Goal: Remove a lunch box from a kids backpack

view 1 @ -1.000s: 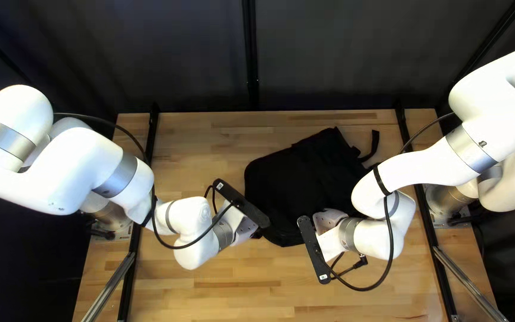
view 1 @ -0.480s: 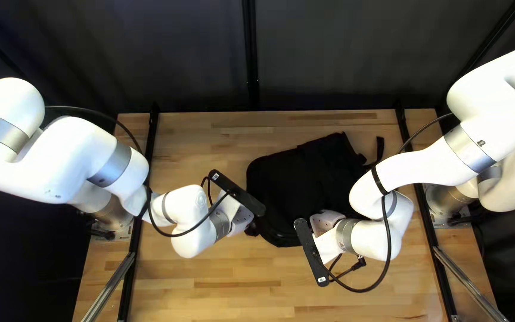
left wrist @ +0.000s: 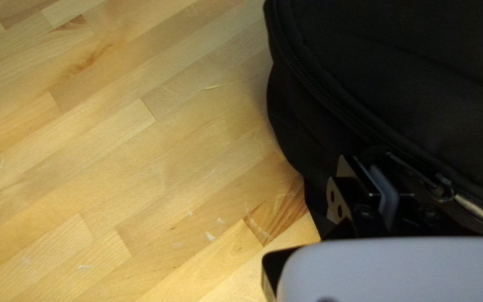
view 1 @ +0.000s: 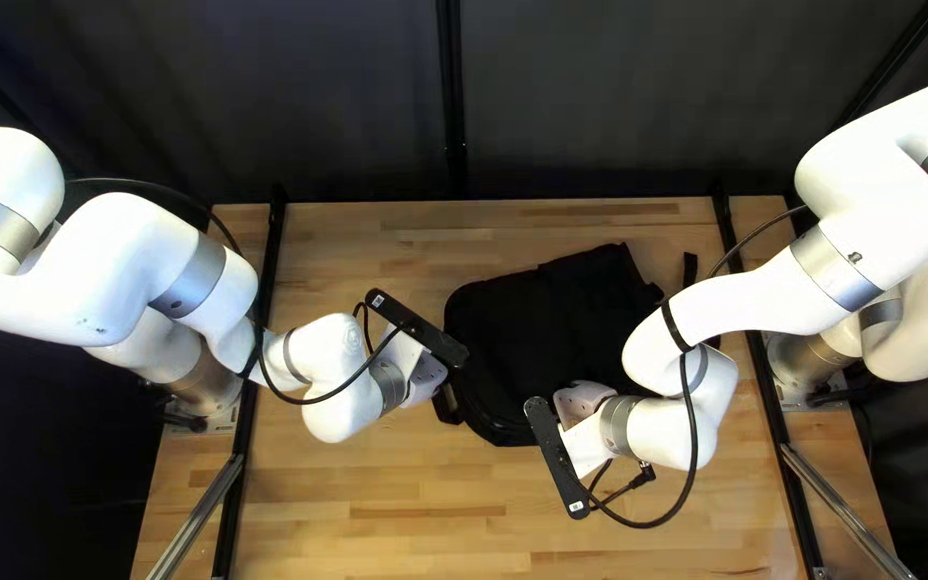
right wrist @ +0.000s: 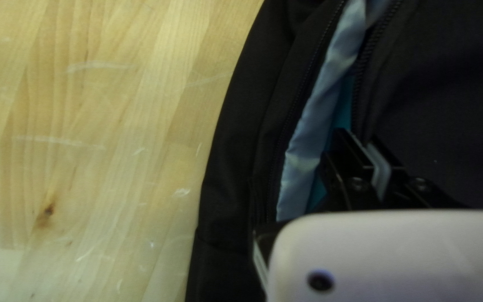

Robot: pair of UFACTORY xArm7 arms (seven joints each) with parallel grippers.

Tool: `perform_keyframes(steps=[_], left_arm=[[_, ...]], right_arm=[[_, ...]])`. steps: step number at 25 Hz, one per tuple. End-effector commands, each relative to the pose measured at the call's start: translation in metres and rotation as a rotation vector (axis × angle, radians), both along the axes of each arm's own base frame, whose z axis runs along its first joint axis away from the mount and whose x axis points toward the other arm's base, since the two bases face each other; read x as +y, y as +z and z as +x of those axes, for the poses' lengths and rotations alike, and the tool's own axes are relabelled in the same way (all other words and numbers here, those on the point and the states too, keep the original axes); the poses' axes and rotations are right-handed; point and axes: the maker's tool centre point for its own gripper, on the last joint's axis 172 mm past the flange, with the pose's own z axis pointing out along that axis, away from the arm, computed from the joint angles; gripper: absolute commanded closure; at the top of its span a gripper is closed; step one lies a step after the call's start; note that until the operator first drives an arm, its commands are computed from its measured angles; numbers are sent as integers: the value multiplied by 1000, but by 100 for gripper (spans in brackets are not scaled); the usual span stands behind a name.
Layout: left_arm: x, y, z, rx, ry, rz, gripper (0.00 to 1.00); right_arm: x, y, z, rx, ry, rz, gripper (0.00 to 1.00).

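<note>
On the light wooden tabletop (view 1: 410, 516), at six o'clock on the black fabric backpack (view 1: 539, 333), the right gripper (view 1: 580, 400) is narrow, beside pale-blue cloth (right wrist: 303, 145) and a teal surface (right wrist: 342, 106) inside; whether that is the lunch box, or cloth is pinched, cannot be told. Farther, toward nine o'clock, the left gripper (view 1: 429, 378) is narrow near a dark zipper slider (left wrist: 444, 189); any grip cannot be told.
</note>
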Motion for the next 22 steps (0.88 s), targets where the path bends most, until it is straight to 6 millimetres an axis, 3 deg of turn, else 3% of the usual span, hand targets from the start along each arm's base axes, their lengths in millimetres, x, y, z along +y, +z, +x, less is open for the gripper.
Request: perform_keyframes(steps=[1, 22], left_arm=[[6, 2, -2, 5, 8, -7, 100], [17, 10, -3, 42, 18, -31, 100]], right_arm=[[4, -4, 3, 2, 10, 2, 100], [36, -9, 11, 17, 53, 12, 100]])
